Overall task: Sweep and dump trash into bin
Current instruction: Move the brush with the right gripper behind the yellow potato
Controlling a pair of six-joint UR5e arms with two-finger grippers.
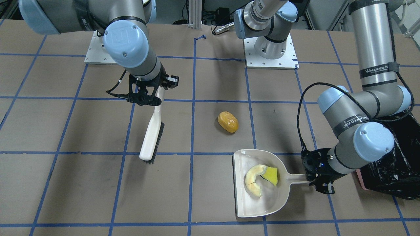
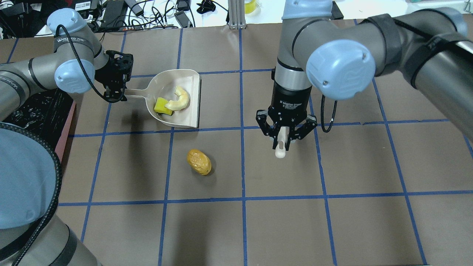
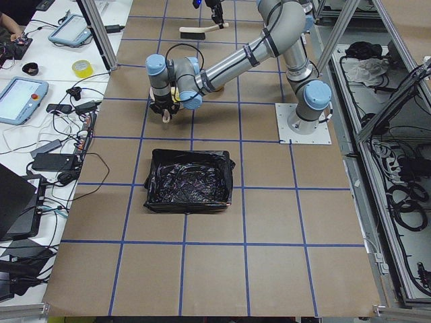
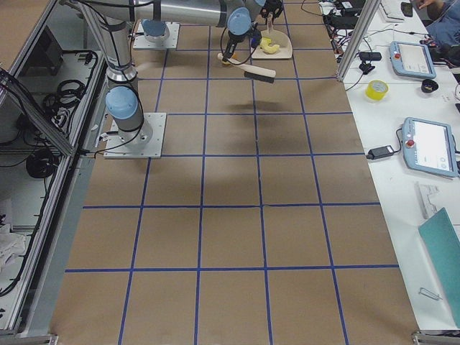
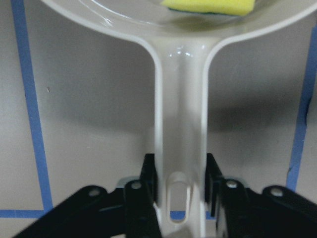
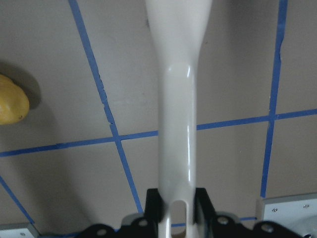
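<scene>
The orange-yellow lump [image 1: 228, 121] [image 2: 199, 162] lies on the table, between the brush and the dustpan. The pale peeled banana piece [image 1: 254, 180] [image 2: 178, 99] and the yellow-green wedge [image 1: 271, 175] [image 2: 160, 106] lie inside the beige dustpan [image 1: 259, 205] [image 2: 184, 119]. My left gripper [image 1: 314, 180] [image 2: 119, 92] [image 5: 181, 181] is shut on the dustpan's handle, and the pan rests flat. My right gripper [image 1: 154, 95] [image 2: 283, 140] [image 6: 177, 201] is shut on the handle of a cream brush [image 1: 151, 134] with dark bristles. The brush hangs to the side of the lump, apart from it. The black-lined pink bin [image 1: 400, 164] [image 3: 188, 180] stands beside the left arm.
The brown table has a grid of blue tape lines [image 1: 193, 154]. The two arm bases [image 1: 270, 52] are bolted along the robot's edge. In the side views, tablets [image 4: 431, 144], a tape roll [image 4: 376, 90] and cables lie on the white benches beyond the table.
</scene>
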